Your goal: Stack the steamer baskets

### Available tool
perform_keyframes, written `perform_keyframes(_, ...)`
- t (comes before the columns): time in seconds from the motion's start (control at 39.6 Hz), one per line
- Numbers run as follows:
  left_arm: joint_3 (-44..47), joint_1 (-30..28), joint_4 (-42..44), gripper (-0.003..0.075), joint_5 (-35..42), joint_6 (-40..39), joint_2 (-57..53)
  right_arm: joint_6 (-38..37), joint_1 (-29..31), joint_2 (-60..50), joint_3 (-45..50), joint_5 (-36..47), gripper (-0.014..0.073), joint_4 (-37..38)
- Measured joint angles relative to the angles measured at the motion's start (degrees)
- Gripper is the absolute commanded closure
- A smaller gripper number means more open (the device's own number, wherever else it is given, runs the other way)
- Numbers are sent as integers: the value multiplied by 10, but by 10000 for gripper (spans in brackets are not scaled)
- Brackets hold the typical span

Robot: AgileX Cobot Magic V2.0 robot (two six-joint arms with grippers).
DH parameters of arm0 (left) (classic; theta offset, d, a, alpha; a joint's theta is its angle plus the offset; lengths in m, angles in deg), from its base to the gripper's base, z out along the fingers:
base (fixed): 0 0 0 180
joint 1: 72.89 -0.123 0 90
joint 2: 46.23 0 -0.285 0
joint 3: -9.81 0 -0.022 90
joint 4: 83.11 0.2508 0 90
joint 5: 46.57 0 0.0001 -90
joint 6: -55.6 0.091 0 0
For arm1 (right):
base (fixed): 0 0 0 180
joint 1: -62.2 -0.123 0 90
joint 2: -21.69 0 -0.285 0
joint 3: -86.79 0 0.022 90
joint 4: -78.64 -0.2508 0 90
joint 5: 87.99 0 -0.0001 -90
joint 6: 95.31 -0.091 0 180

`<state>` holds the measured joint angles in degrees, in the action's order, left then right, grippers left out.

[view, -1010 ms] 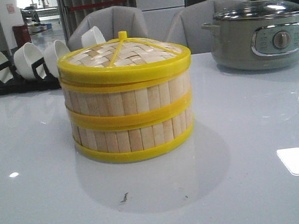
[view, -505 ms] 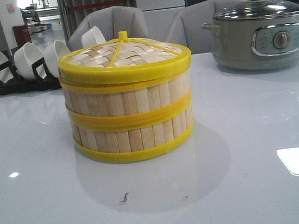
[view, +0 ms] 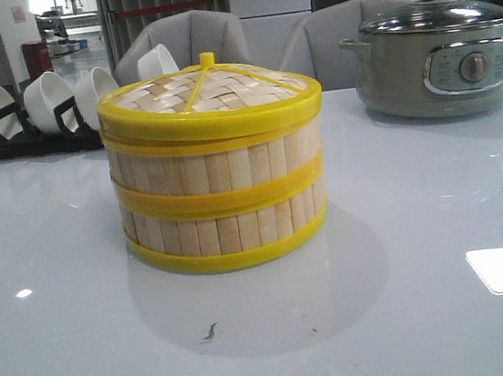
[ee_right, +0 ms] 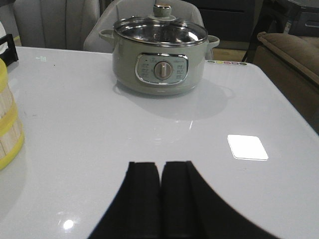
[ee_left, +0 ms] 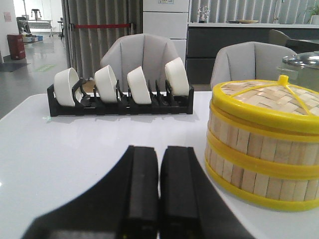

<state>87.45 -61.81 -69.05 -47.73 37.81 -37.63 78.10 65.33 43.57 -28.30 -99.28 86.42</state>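
Observation:
Two steamer baskets point(view: 220, 196) stand stacked on the white table, with the woven, yellow-rimmed domed lid point(view: 208, 92) on top. The stack also shows in the left wrist view point(ee_left: 264, 144), and its edge shows in the right wrist view point(ee_right: 7, 124). My left gripper point(ee_left: 159, 152) is shut and empty, low over the table beside the stack and apart from it. My right gripper point(ee_right: 160, 167) is shut and empty over bare table, well away from the stack. Neither gripper shows in the front view.
A grey-green electric pot point(view: 437, 51) with a glass lid stands at the back right, also in the right wrist view point(ee_right: 159, 59). A black rack with white bowls point(view: 31, 109) stands at the back left. Grey chairs sit behind the table.

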Motion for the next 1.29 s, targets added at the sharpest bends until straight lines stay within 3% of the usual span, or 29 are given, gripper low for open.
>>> perform_keyframes(0.66, 0, -54, -15, 626, 0, 0, -10, 0, 0, 0, 0, 0, 547, 0)
perform_keyframes(1.14, 0, -57, -14, 626, 20, 0, -10, 0, 0, 0, 0, 0, 547, 0)
perform_keyframes(1.29, 0, -57, -91, 626, 23, 90, -10, 0, 0, 0, 0, 0, 547, 0)
